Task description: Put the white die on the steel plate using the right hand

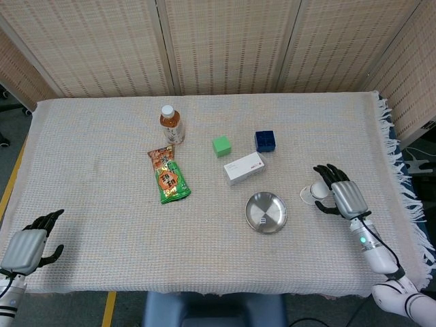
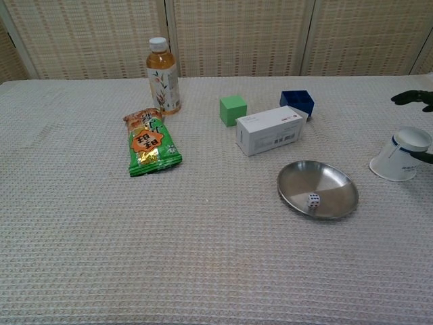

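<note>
Table fills the head view, covered in woven cloth; steel plate sits lower centre-right of that view, with the white die resting inside it near its front rim, as the chest view shows; task appears met. Right hand lies at the right, further right than the plate, fingers spread and holding nothing; an upturned white paper cup stands between hand and plate, just beside the hand. Left hand sits at the lower left corner, well apart, fingers loosely curled, empty. Upper centre: white box, snack packet, tea bottle, blue cube, green cube; none obstructs a withdrawal.
</note>
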Controlling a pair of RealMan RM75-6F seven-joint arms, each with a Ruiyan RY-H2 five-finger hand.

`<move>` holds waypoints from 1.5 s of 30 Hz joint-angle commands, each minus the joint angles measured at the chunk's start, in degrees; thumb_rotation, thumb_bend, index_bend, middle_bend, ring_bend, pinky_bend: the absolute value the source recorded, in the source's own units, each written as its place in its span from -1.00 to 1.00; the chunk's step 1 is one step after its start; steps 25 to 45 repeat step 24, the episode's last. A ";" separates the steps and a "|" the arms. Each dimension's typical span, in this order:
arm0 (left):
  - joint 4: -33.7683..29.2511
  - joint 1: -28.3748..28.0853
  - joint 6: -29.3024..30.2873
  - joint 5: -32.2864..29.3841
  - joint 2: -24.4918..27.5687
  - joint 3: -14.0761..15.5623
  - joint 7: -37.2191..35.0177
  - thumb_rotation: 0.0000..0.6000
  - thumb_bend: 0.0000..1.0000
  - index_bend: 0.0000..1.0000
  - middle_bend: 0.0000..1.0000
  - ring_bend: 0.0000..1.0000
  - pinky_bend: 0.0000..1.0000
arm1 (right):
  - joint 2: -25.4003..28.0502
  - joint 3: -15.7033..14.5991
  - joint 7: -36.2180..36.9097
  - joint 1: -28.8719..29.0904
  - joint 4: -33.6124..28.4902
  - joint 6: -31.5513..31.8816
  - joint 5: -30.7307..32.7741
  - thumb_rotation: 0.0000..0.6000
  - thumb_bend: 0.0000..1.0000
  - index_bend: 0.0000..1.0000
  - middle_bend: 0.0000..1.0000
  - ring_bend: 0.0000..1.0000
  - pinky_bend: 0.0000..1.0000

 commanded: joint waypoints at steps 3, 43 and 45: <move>0.00 0.09 0.24 0.22 0.06 0.05 -0.18 1.00 -0.29 -0.81 -0.71 -0.67 -0.26 | 0.78 -0.34 -2.35 -1.89 -1.47 6.84 -2.65 1.00 -0.65 -0.86 -0.91 -1.00 -0.83; -0.46 0.20 0.81 0.78 -0.20 0.24 1.13 1.00 -0.28 -0.81 -0.71 -0.67 -0.25 | 8.69 0.99 -41.97 -12.61 -25.92 17.35 3.87 1.00 -0.69 -1.00 -0.94 -1.00 -0.87; -0.46 0.20 0.81 0.78 -0.20 0.24 1.13 1.00 -0.28 -0.81 -0.71 -0.67 -0.25 | 8.69 0.99 -41.97 -12.61 -25.92 17.35 3.87 1.00 -0.69 -1.00 -0.94 -1.00 -0.87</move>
